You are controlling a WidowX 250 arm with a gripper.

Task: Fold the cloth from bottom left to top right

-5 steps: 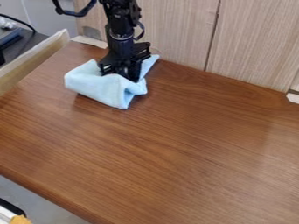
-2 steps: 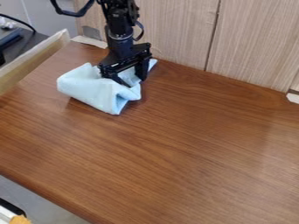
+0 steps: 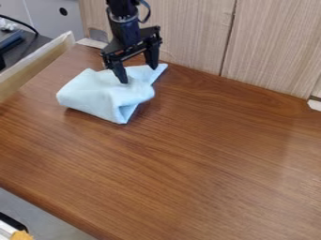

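Gripper [image 3: 138,74] is spread wide with nothing pinched in it, over the far side of the cloth [image 3: 94,96]. I'd guess the fold's basically made and this is the let-go step, so next is just lifting clear without snagging a layer. Cloth's pale blue, on the table [image 3: 207,150] at the far left near the wall [image 3: 188,33], kinda puffy and doubled over, one pointy corner poking out to the right.
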